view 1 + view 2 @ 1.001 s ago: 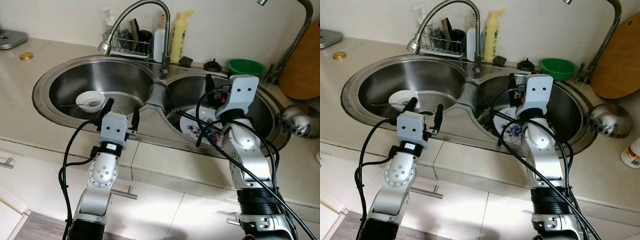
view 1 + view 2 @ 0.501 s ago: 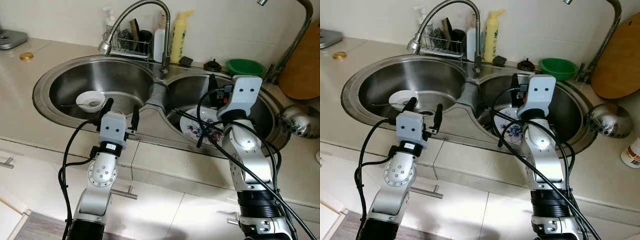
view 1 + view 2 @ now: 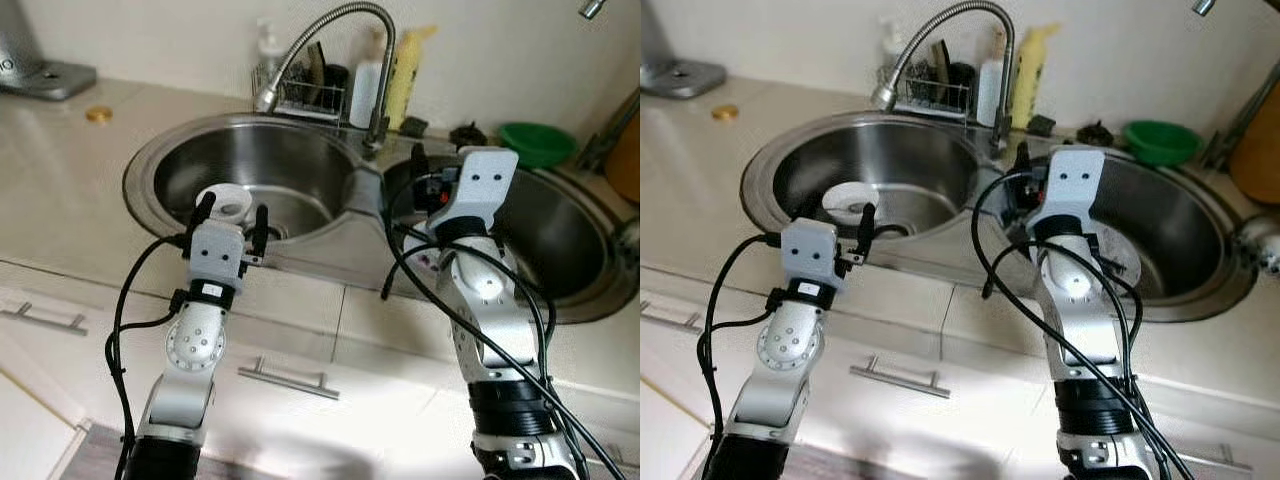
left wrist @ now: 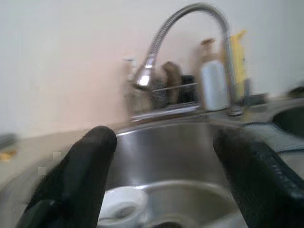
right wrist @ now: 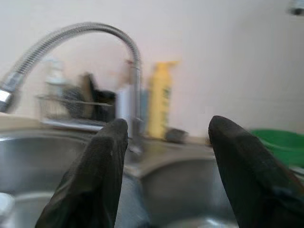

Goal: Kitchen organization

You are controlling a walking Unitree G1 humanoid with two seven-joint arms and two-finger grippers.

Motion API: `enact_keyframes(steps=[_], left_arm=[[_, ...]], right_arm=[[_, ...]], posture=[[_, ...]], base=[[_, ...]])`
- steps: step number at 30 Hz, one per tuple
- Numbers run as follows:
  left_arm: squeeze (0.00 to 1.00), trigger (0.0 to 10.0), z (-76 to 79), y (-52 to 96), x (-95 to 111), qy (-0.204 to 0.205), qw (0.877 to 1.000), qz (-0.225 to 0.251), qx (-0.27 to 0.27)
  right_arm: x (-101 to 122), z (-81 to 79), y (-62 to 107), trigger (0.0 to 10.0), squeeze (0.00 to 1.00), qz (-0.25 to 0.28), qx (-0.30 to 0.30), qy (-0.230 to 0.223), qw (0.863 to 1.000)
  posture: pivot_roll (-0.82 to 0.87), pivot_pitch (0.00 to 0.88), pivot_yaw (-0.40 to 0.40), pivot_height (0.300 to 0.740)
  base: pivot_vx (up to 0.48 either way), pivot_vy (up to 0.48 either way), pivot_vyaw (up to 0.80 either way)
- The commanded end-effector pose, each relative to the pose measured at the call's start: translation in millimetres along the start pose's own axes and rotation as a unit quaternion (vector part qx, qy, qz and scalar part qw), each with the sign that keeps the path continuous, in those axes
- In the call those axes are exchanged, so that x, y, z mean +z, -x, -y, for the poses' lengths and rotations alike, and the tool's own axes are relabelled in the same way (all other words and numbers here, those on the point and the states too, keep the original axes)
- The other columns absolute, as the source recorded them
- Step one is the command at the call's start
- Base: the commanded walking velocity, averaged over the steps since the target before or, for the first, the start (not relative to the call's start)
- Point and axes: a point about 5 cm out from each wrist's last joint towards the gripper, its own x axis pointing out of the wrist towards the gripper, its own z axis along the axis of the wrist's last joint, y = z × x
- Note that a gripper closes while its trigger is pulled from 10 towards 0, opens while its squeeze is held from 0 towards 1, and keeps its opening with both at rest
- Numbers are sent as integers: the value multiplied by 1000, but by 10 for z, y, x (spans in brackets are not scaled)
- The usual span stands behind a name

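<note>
Left tool (image 3: 231,211) held over the front rim of the left basin, fingers spread wide, nothing between them; just beyond its tips and lower down, a small white bowl (image 3: 229,201) sits on the basin floor near the drain, something thin lying in it, too blurred in the left wrist view to name. Right tool (image 5: 164,161) likewise spread wide and empty, raised over the near edge of the right basin; below and just past its wrist a patterned plate (image 3: 1118,265) lies on that basin's floor, mostly hidden by the arm and cables. Judgement: bowl and plate both look ceramic, so stiff, breakable, likely wet and slick against steel; the bowl seems light and best pinched across its rim wall, the plate heavier and best taken at its exposed edge. Further out from the tools, the curved faucet (image 3: 325,45) arches over the divider between the basins, its head hanging low over the left one: the main thing to clear on any lift. Behind it, a wire rack (image 3: 308,97), a yellow bottle (image 3: 403,64), a green bowl (image 3: 538,143). The sink (image 3: 150,165) walls are steep. Open counter (image 3: 60,190) to the left tool's outer side offers set-down room.
</note>
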Motion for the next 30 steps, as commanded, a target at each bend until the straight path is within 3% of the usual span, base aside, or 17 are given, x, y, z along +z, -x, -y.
enact_keyframes(steps=[1, 8, 13, 19, 25, 30], left_arm=[[0, 10000, -47, -12, 31, -9, 1000, 8, 2], [0, 10000, -49, -12, 38, -9, 1000, 10, 0], [0, 10000, -44, -10, 47, -9, 1000, 12, 0], [0, 10000, -52, -2, 47, -8, 1000, 13, 2], [0, 10000, -47, 1, 44, -7, 1000, 12, 1], [0, 10000, -26, -4, 55, -11, 1000, 19, -1]], right_arm=[[59, -25, -4, 10000, 0, 15, 0, 7, 1000], [66, 0, 38, 10000, 0, 18, -1, 20, 1000], [44, 113, 101, 10000, 0, 12, -24, 42, 999], [20, 250, 313, 10000, 0, -3, -33, 77, 996], [31, 261, 427, 10000, 0, -9, -29, 90, 995], [30, 224, 490, 10000, 0, -11, -22, 96, 995]], posture=[[114, 0, -81, 740], [111, 0, -80, 740], [105, 0, -84, 740], [87, 0, -90, 740], [75, 0, -90, 740], [76, 0, -88, 740]], base=[[0, 480, 0], [0, 480, 0], [0, 480, 0], [0, 480, 0], [0, 480, -647], [0, 0, -800]])
